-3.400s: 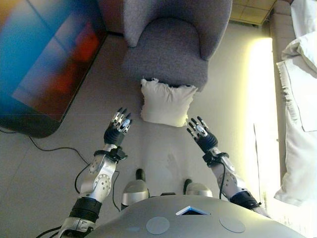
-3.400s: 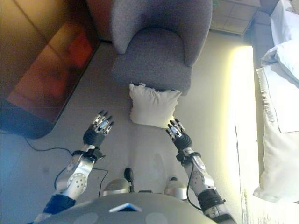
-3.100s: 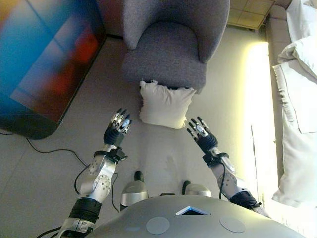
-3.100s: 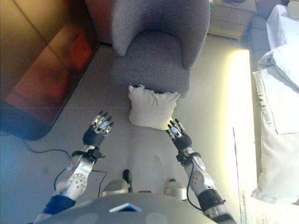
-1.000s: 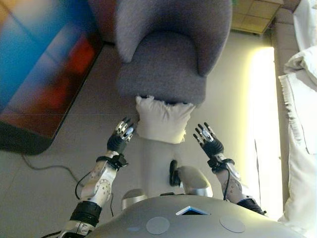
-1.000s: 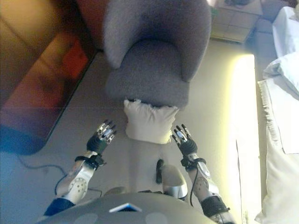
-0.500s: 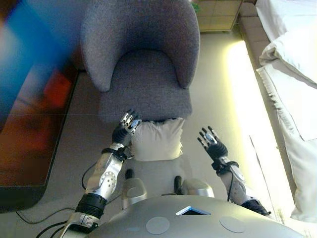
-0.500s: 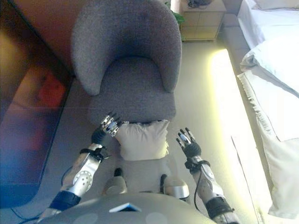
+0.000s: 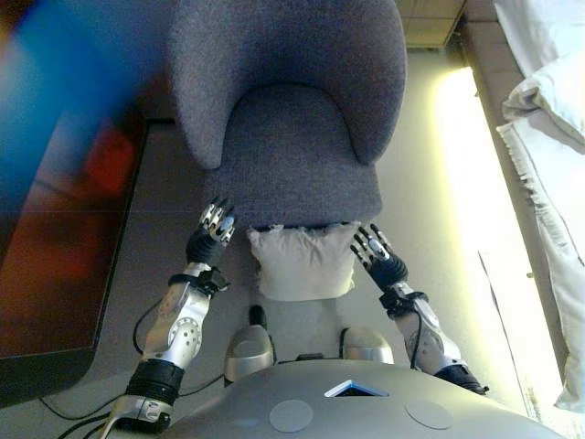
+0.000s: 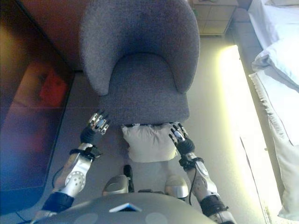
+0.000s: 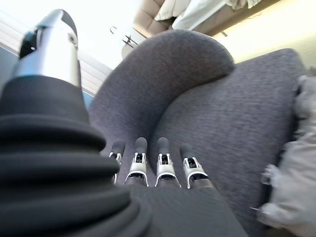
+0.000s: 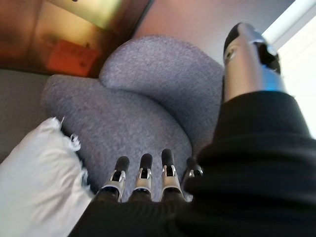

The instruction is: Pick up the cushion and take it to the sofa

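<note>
On the floor: the cushion (image 9: 302,262) lies against the near front edge of the grey armchair (image 9: 291,119), its long axis running left to right between your two hands.
Left hand (image 9: 210,236): fingers straight and spread, holding nothing; it sits just left of the cushion's left edge, with a small gap showing.
Right hand (image 9: 377,259): fingers also straight and empty; it sits right at the cushion's right edge, touching or nearly so. You are closer on this side.
Coming move: I judge you must bring both palms inward, left hand a little further, to squeeze the cushion by its short ends.
In the way: the armchair seat front stands directly behind the cushion, so your fingertips may brush the upholstery.
Around: a dark screen (image 9: 64,183) lies far left; white bedding (image 9: 548,110) lies far right. Neither crowds the grasp.
Sofa: probably this grey seat.
</note>
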Controlling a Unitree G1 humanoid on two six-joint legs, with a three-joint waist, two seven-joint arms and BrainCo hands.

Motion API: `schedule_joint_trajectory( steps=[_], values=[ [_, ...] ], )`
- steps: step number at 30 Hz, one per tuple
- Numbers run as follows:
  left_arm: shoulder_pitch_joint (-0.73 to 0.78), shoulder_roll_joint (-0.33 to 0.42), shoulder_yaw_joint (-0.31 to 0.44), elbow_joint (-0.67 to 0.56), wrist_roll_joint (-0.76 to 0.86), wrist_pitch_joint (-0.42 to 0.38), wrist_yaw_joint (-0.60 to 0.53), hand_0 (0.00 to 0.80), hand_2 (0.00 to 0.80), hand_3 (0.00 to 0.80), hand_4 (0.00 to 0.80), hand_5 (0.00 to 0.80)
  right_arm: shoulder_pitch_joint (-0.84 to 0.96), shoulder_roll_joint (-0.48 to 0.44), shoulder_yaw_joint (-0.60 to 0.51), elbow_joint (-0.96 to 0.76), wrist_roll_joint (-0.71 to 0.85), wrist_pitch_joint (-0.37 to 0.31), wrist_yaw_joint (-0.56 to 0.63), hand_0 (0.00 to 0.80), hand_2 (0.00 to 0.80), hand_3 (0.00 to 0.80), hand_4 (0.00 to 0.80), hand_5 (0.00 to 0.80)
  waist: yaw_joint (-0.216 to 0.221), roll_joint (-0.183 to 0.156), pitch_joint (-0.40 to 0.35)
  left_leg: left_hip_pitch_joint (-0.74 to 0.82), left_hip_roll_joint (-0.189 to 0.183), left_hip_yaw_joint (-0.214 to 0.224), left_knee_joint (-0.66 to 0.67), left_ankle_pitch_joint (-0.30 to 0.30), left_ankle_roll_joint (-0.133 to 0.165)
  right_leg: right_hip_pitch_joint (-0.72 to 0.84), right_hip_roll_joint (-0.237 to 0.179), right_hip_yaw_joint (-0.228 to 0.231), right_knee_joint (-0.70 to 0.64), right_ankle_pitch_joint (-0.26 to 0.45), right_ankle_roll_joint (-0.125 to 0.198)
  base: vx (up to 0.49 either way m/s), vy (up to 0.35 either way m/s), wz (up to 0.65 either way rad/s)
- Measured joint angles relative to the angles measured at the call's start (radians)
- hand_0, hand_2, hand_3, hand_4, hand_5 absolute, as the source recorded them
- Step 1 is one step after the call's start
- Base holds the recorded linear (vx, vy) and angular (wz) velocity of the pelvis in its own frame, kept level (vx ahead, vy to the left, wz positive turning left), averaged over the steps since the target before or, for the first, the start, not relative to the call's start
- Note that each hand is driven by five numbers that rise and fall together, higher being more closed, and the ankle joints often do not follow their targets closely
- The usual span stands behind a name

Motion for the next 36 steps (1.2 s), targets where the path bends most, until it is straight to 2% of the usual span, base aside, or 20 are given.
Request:
schedule_joint_trajectory(
  steps=[3, 5, 7, 9, 11, 13, 15, 16, 17, 18, 20, 21, 22, 23, 24, 26, 27, 29, 32, 36],
  values=[
    [0.01, 0.0, -0.001, -0.002, 0.0, 0.001, -0.005, 0.0, 0.0, 0.0, 0.0, 0.0, 0.009, -0.023, -0.001, 0.0, -0.001, 0.004, -0.011, 0.0, 0.0, 0.0, 0.0, 0.0, 0.01, -0.002, 0.005, -0.03, 0.008, -0.009, 0.055, -0.003, -0.001, 0.001, 0.014, -0.019, 0.011, -0.004, -0.016, 0.127, 0.097, 0.12],
    [-0.007, -0.003, -0.001, -0.003, 0.0, 0.004, -0.023, 0.0, 0.0, 0.0, 0.0, 0.0, 0.016, -0.032, -0.001, 0.001, -0.001, 0.0, -0.011, 0.0, 0.0, 0.0, 0.0, 0.0, -0.002, 0.009, 0.007, -0.039, 0.011, 0.018, 0.048, -0.016, 0.0, 0.01, 0.016, -0.053, 0.014, -0.011, -0.015, 0.138, 0.158, 0.42],
    [-0.029, -0.002, 0.0, -0.007, 0.001, 0.005, -0.041, 0.0, 0.0, 0.0, 0.0, 0.0, 0.012, -0.037, 0.0, 0.002, 0.002, -0.015, -0.017, 0.0, 0.0, 0.0, 0.0, 0.0, 0.023, 0.008, 0.009, -0.044, 0.007, 0.029, 0.042, -0.015, 0.011, -0.006, 0.002, -0.059, 0.029, -0.017, -0.011, 0.105, 0.165, 0.19],
    [-0.031, 0.003, 0.0, -0.006, 0.003, 0.005, -0.04, 0.0, 0.0, 0.0, 0.0, 0.0, -0.004, -0.018, 0.005, 0.002, 0.005, -0.023, -0.029, 0.0, 0.0, 0.0, 0.0, 0.0, 0.029, 0.004, 0.006, -0.041, -0.019, 0.022, 0.029, -0.015, 0.017, -0.012, -0.017, -0.064, 0.037, -0.016, 0.001, 0.085, 0.175, 0.0],
    [-0.037, 0.005, 0.001, -0.009, 0.003, 0.006, -0.041, 0.0, 0.0, 0.0, 0.0, 0.0, -0.022, 0.004, 0.011, -0.004, 0.005, -0.025, -0.036, 0.0, 0.0, 0.0, 0.0, 0.0, 0.029, 0.007, 0.006, -0.036, -0.041, 0.037, 0.013, -0.014, 0.033, -0.039, -0.04, -0.097, 0.108, -0.018, 0.012, 0.122, 0.194, -0.04],
    [-0.065, 0.009, 0.001, -0.002, 0.004, 0.007, -0.042, 0.0, 0.0, 0.0, 0.0, 0.0, -0.057, 0.015, 0.019, -0.004, 0.004, -0.025, -0.038, 0.0, 0.0, 0.0, 0.0, 0.0, 0.029, 0.018, 0.017, -0.023, -0.049, 0.042, 0.025, -0.027, 0.048, -0.111, -0.067, -0.11, 0.276, -0.011, 0.018, 0.134, 0.115, -0.03],
    [-0.074, 0.013, 0.002, 0.002, 0.006, 0.007, -0.041, 0.0, 0.0, 0.0, 0.0, 0.0, -0.05, 0.024, 0.023, -0.001, 0.003, -0.025, -0.042, 0.0, 0.0, 0.0, 0.0, 0.0, 0.028, 0.026, 0.017, 0.029, -0.037, 0.048, 0.003, -0.04, 0.053, -0.133, -0.091, -0.118, 0.362, 0.028, 0.002, 0.149, -0.049, -0.15],
    [-0.074, 0.017, 0.008, 0.0, 0.007, 0.006, -0.041, 0.0, 0.0, 0.0, 0.0, 0.0, -0.049, 0.027, 0.023, 0.001, 0.002, -0.025, -0.041, 0.0, 0.0, 0.0, 0.0, 0.0, 0.039, 0.039, 0.014, 0.056, -0.025, 0.074, -0.019, -0.038, 0.056, -0.129, -0.104, -0.153, 0.359, 0.046, -0.021, 0.121, -0.139, -0.49],
    [-0.076, 0.019, 0.023, -0.001, 0.012, 0.005, -0.04, 0.0, 0.0, 0.0, 0.0, 0.0, -0.05, 0.032, 0.024, 0.002, 0.002, -0.025, -0.041, 0.0, 0.0, 0.0, 0.0, 0.0, 0.054, 0.031, 0.009, 0.063, -0.026, 0.095, -0.022, -0.041, 0.06, -0.126, -0.128, -0.174, 0.348, 0.054, -0.033, 0.116, -0.188, -0.46],
    [-0.073, 0.027, 0.037, -0.001, 0.013, 0.005, -0.036, 0.0, 0.0, 0.0, 0.0, 0.0, -0.051, 0.036, 0.029, 0.003, 0.002, -0.025, -0.039, 0.0, 0.0, 0.0, 0.0, 0.0, 0.054, 0.019, 0.001, 0.062, -0.027, 0.105, -0.021, -0.044, 0.059, -0.134, -0.16, -0.187, 0.322, 0.057, -0.027, 0.125, -0.249, -0.36],
    [-0.056, 0.036, 0.064, 0.002, 0.013, 0.005, -0.03, 0.0, 0.0, 0.0, 0.0, 0.0, -0.054, 0.038, 0.036, 0.001, -0.003, -0.024, -0.034, 0.0, 0.0, 0.0, 0.0, 0.0, 0.055, 0.009, -0.005, 0.06, -0.02, 0.119, -0.03, -0.043, 0.049, -0.137, -0.206, -0.189, 0.201, 0.072, 0.006, 0.12, -0.271, -0.34],
    [-0.049, 0.038, 0.069, 0.002, 0.013, 0.004, -0.029, 0.0, 0.0, 0.0, 0.0, 0.0, -0.054, 0.038, 0.036, 0.001, -0.004, -0.024, -0.034, 0.0, 0.0, 0.0, 0.0, 0.0, 0.054, 0.008, -0.005, 0.06, -0.016, 0.119, -0.034, -0.038, 0.043, -0.128, -0.21, -0.186, 0.102, 0.096, 0.043, 0.089, -0.229, -0.29],
    [-0.045, 0.047, 0.067, 0.002, 0.013, 0.004, -0.029, 0.0, 0.0, 0.0, 0.0, 0.0, -0.051, 0.038, 0.038, 0.001, -0.004, -0.022, -0.035, 0.0, 0.0, 0.0, 0.0, 0.0, 0.052, -0.002, -0.009, 0.059, -0.014, 0.118, -0.039, -0.033, 0.031, -0.117, -0.216, -0.182, 0.01, 0.126, 0.065, 0.059, -0.192, -0.07],
    [-0.04, 0.054, 0.068, 0.002, 0.013, 0.004, -0.029, 0.0, 0.0, 0.0, 0.0, 0.0, -0.05, 0.038, 0.04, 0.003, -0.004, -0.018, -0.035, 0.0, 0.0, 0.0, 0.0, 0.0, 0.051, -0.019, -0.014, 0.059, -0.014, 0.111, -0.047, -0.025, 0.012, -0.104, -0.218, -0.17, -0.075, 0.163, 0.081, 0.05, -0.166, 0.24],
    [-0.041, 0.045, 0.061, 0.01, 0.012, 0.005, -0.03, 0.0, 0.0, 0.0, 0.0, 0.0, -0.048, 0.031, 0.033, 0.011, -0.004, -0.018, -0.035, 0.0, 0.0, 0.0, 0.0, 0.0, 0.038, -0.023, -0.018, 0.062, -0.004, 0.089, -0.058, -0.012, -0.01, -0.08, -0.189, -0.152, -0.099, 0.244, 0.119, 0.055, -0.138, 0.41],
    [-0.018, 0.015, 0.044, -0.001, 0.013, 0.005, -0.043, 0.0, 0.0, 0.0, 0.0, 0.0, -0.049, -0.009, 0.032, 0.028, -0.004, -0.014, -0.035, 0.0, 0.0, 0.0, 0.0, 0.0, 0.032, 0.015, -0.031, 0.068, 0.05, 0.069, -0.078, 0.005, -0.027, -0.058, -0.123, -0.161, -0.117, 0.234, 0.09, 0.11, -0.129, 0.24],
    [-0.007, 0.001, 0.046, 0.0, 0.013, 0.004, -0.043, 0.0, 0.0, 0.0, 0.0, 0.0, -0.052, -0.025, 0.029, 0.028, -0.004, -0.007, -0.034, 0.0, 0.0, 0.0, 0.0, 0.0, 0.033, 0.031, -0.031, 0.075, 0.068, 0.069, -0.08, 0.009, -0.023, -0.048, -0.099, -0.16, -0.127, 0.234, 0.081, 0.142, -0.116, -0.09],
    [0.018, -0.023, 0.047, -0.001, 0.013, 0.004, -0.046, 0.0, 0.0, 0.0, 0.0, 0.0, -0.059, -0.052, 0.022, 0.027, -0.004, 0.003, -0.034, 0.0, 0.0, 0.0, 0.0, 0.0, 0.038, 0.045, -0.038, 0.094, 0.088, 0.07, -0.089, 0.008, -0.024, -0.025, -0.072, -0.163, -0.146, 0.233, 0.072, 0.136, -0.102, -0.08],
    [0.021, -0.036, 0.048, -0.003, 0.013, 0.004, -0.057, 0.0, 0.0, 0.0, 0.0, 0.0, -0.058, -0.055, 0.015, 0.026, -0.004, 0.005, -0.034, 0.0, 0.0, 0.0, 0.0, 0.0, 0.04, 0.038, -0.046, 0.102, 0.094, 0.067, -0.089, -0.001, -0.037, -0.012, -0.064, -0.162, -0.16, 0.23, 0.07, 0.09, -0.068, -0.02],
    [0.01, -0.028, 0.047, -0.006, 0.011, 0.007, -0.057, 0.0, 0.0, 0.0, 0.0, 0.0, -0.055, -0.025, 0.039, 0.023, -0.021, 0.013, -0.013, 0.0, 0.0, 0.0, 0.0, 0.0, 0.048, -0.004, -0.049, 0.098, 0.083, 0.061, -0.088, -0.002, -0.046, 0.0, -0.074, -0.166, -0.174, 0.23, 0.077, 0.025, -0.036, 0.07]
  ],
)
